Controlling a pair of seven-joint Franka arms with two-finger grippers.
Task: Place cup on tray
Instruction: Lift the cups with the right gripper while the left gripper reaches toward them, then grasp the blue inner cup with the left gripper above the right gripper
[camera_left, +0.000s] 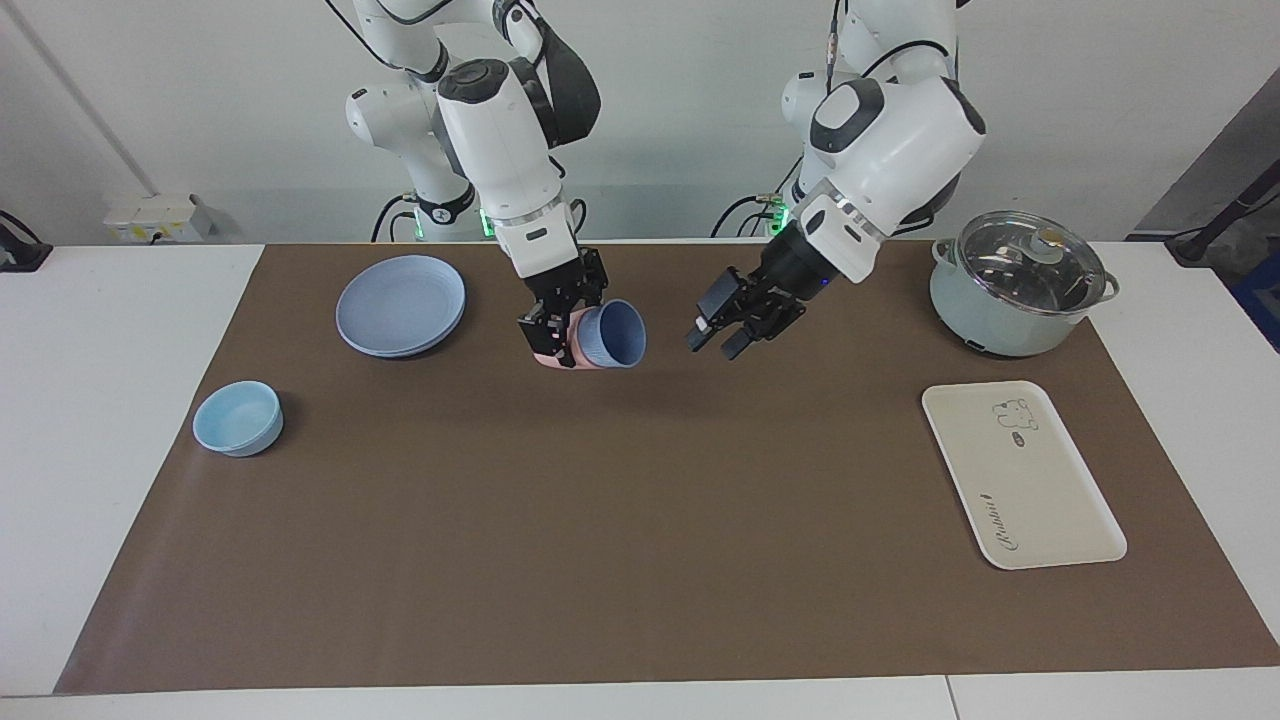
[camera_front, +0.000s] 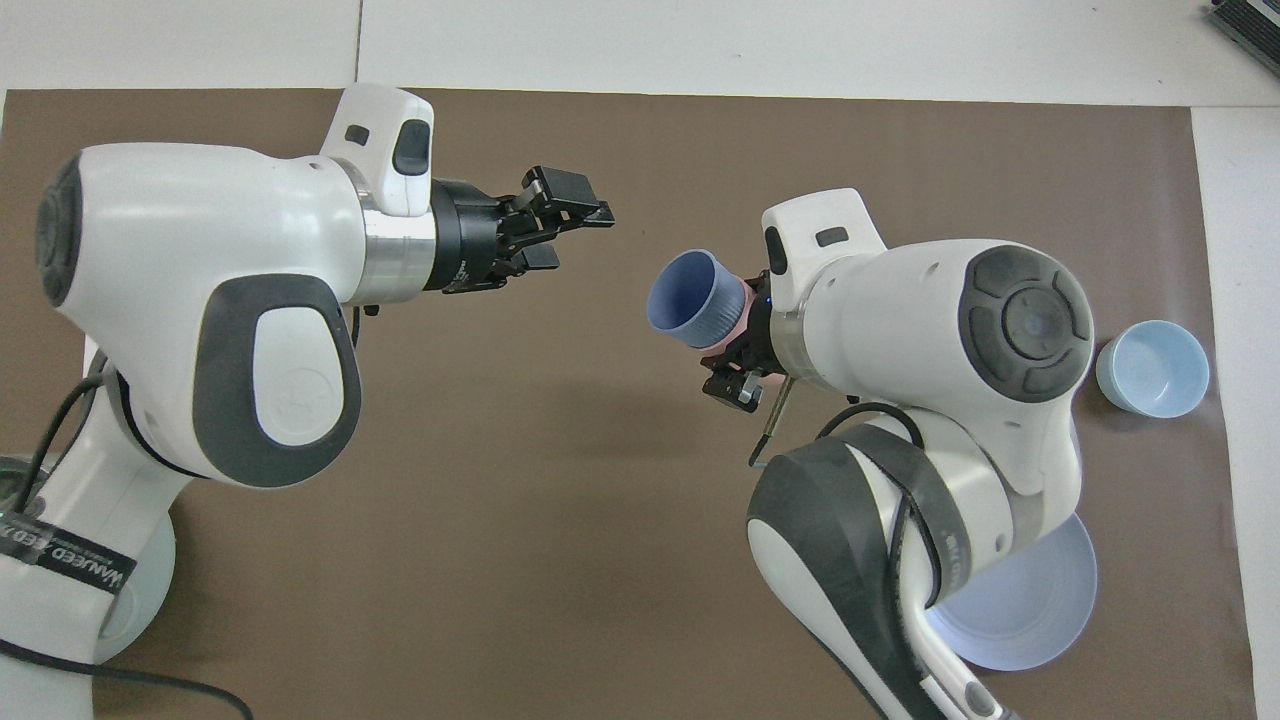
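Brown matting covers the white surface (camera_left: 120, 560), with a pale wall at the robots' end. Over the middle of the mat, the right gripper (camera_left: 562, 330) is clamped on the cup (camera_left: 612, 335), which is held up in the air and tipped on its side, so its open mouth faces the left gripper (camera_left: 722, 338). A bit of pink (camera_left: 547, 356) shows against the cup's base between the fingers; what it is cannot be told from here. In the overhead view the cup (camera_front: 693, 298) juts out from the right gripper (camera_front: 745, 350) with its mouth turned toward the left arm's end.

That left gripper hangs over the mat just beside the cup, apart from it, fingers spread and holding nothing; from overhead it (camera_front: 565, 228) points at the cup with a gap between.

Toward the left arm's end lies the tray (camera_left: 1020, 480), flat on the mat, bare, and well apart from the cup. Nearer the robots than the tray stands a pot (camera_left: 1015, 290) with a glass lid. Toward the right arm's end sit a plate (camera_left: 400, 305) and, farther from the robots, a bowl (camera_left: 238, 418).
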